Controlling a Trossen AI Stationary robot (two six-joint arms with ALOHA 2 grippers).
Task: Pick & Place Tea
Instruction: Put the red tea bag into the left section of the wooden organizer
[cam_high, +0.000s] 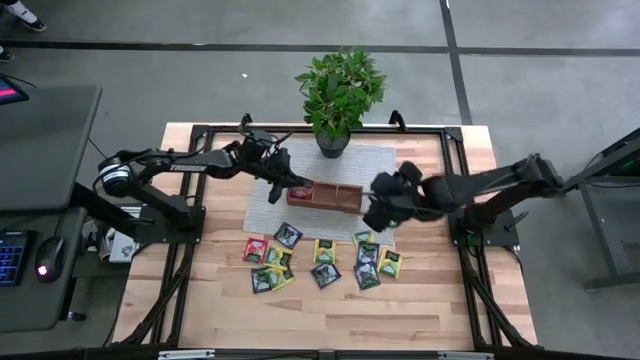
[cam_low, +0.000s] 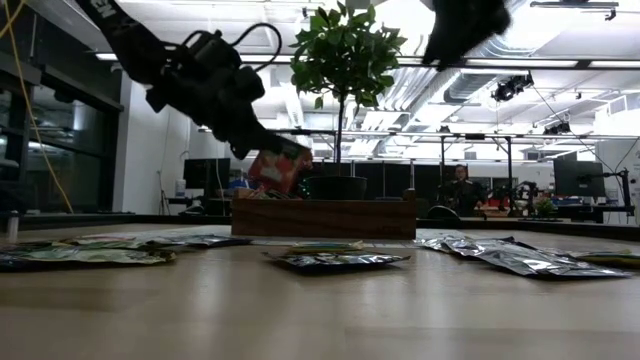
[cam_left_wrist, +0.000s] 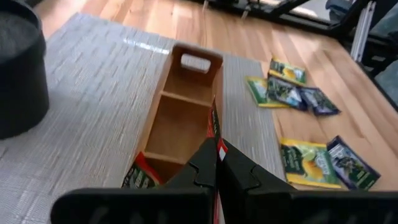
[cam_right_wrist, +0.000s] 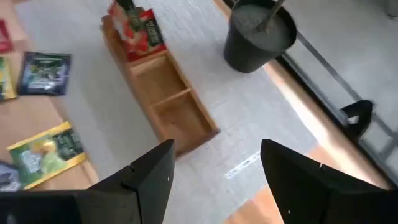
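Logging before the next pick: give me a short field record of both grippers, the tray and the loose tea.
left gripper: shut on red square tea sachet, over the tray's end compartment
right gripper: open, empty, beside the tray's other end
brown wooden three-compartment tray: on grey woven mat; other two compartments look empty
loose tea sachets: spread flat on the wooden table

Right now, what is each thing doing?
Left claw: shut on a red tea bag, over the tray's end slot.
Right claw: open, empty, above the mat by the tray's other end.
Tray: on the mat, middle and far slots empty.
Other tea bags: flat on the table.
Plant: upright.
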